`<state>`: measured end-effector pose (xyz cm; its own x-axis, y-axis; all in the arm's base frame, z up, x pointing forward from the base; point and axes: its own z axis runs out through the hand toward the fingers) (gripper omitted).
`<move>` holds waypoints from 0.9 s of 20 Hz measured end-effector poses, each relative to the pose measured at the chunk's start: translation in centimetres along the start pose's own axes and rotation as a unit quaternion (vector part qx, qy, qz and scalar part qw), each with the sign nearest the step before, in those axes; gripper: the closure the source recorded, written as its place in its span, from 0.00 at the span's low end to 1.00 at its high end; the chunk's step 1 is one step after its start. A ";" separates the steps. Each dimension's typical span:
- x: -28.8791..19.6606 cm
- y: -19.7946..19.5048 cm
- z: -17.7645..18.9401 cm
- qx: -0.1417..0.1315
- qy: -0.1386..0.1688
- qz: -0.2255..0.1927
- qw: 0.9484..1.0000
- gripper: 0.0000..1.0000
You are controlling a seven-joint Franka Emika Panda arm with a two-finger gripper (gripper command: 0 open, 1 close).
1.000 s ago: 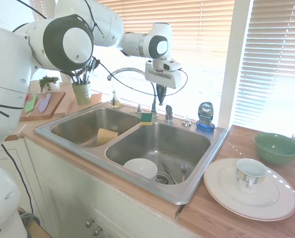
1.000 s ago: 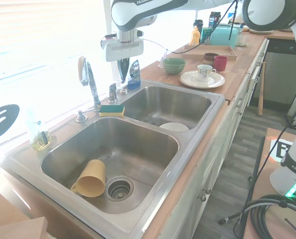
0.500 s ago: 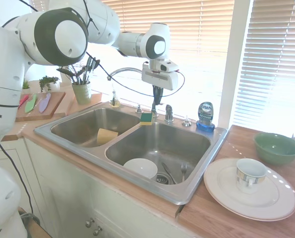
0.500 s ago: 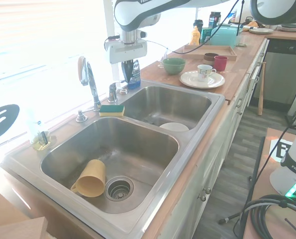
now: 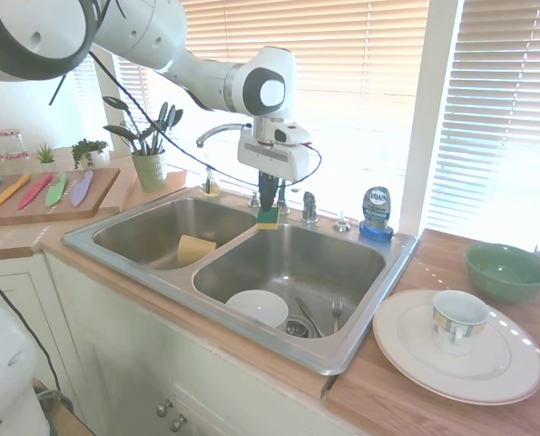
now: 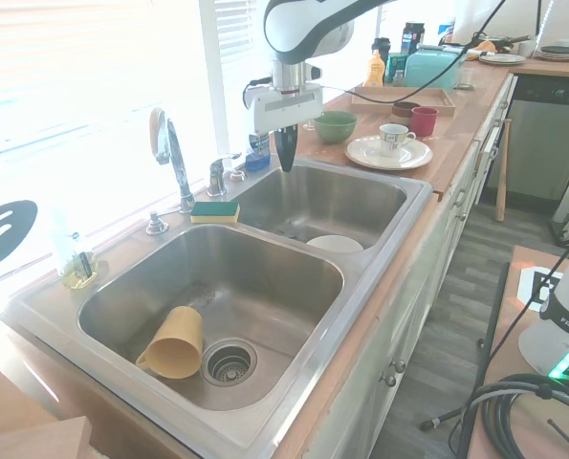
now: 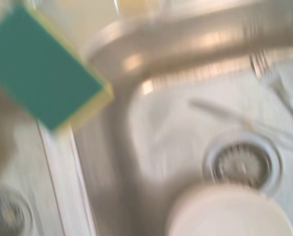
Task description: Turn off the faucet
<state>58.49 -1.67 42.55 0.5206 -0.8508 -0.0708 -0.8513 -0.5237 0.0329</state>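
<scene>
Pincer [image 6: 287, 164] has swung off faucet [image 6: 169, 153], over sink [image 6: 399, 239] rim.

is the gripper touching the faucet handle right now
No. In the second exterior view the gripper hangs over the basin with its tips together, clearly apart from the lever handle at the back of the sink.

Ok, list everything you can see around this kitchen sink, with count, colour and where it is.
faucet: one, chrome, behind the sink divider
lever handle: one, chrome, beside the spout
sink: one, steel, two basins
sponge: one, green and yellow, on the back ledge
cup: one, yellow, on its side by a drain
bowl: one, white, in the other basin
soap bottle: one, blue, back ledge
green bowl: one, on the counter
plate: one, white, carrying a mug
end effector: one, dark, above the basin's back edge, fingers together
</scene>
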 end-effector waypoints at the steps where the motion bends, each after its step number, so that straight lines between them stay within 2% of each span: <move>1: -0.7 1.2 0.1 -0.004 -0.002 -0.003 1.000 1.00; 5: -4.1 5.8 0.5 -0.012 -0.008 -0.015 1.000 1.00; 11: -9.0 12.8 0.6 -0.007 -0.003 -0.026 1.000 1.00; 12: -9.5 13.6 0.4 -0.005 0.000 -0.026 1.000 0.00; 18: -10.1 15.3 0.2 0.001 0.004 -0.020 1.000 0.00</move>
<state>40.20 -1.04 43.54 0.5543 -0.8299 -0.0639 -0.8302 -0.5567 0.0288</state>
